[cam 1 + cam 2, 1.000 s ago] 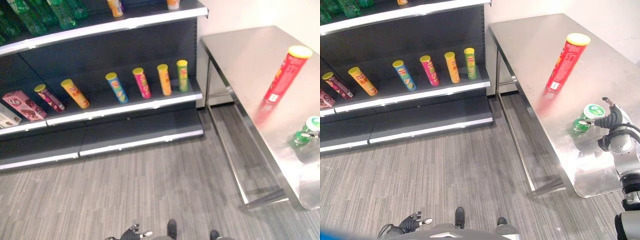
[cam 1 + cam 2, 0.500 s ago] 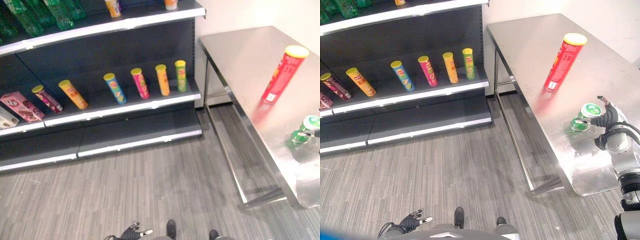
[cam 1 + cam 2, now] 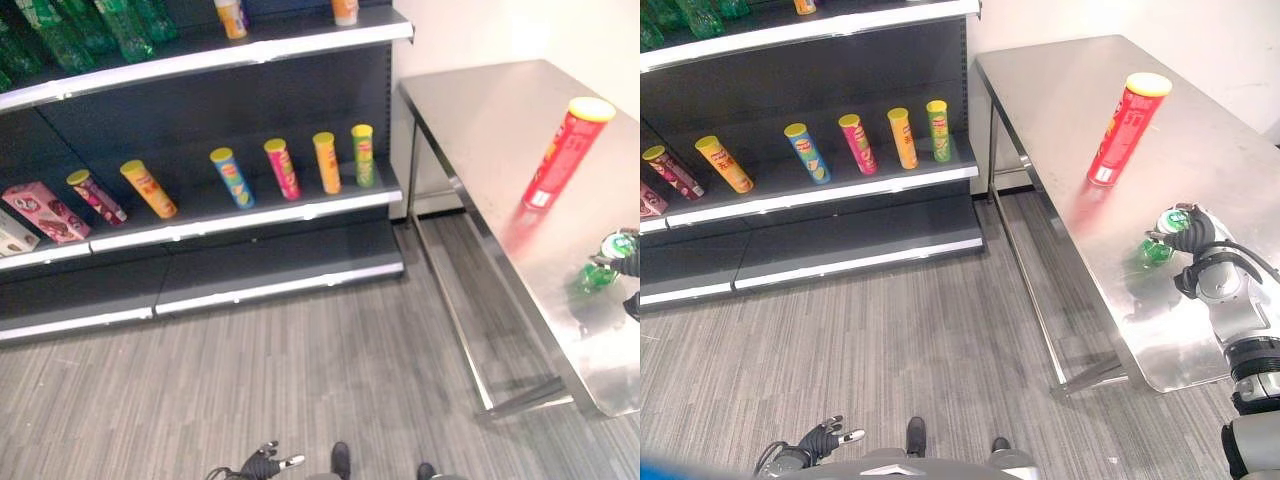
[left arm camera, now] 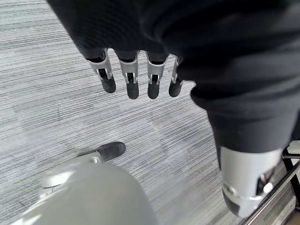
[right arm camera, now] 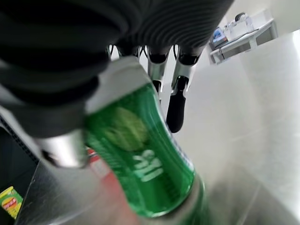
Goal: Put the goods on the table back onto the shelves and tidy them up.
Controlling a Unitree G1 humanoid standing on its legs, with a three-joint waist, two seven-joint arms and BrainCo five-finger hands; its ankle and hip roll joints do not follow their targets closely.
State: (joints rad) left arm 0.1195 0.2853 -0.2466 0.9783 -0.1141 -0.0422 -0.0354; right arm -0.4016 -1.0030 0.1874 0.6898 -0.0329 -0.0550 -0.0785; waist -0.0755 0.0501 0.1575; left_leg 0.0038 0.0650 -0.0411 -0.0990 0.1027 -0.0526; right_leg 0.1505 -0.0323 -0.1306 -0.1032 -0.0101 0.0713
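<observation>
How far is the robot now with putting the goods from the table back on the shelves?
Done: nothing from the table is shelved yet; the shelf carries a row of tubes. In hand: the right hand is closing around the green can on the table, not yet lifted. Left: the can and the red tube standing on the table. The left hand hangs open, beside the body.

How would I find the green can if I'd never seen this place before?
Look at the shiny steel table right of the dark shelves. Near its front edge, closer to you than the tall red tube with a yellow lid, stands the short green can with a white top. It's the table's only green thing, and the right robot hand is wrapped round it.
</observation>
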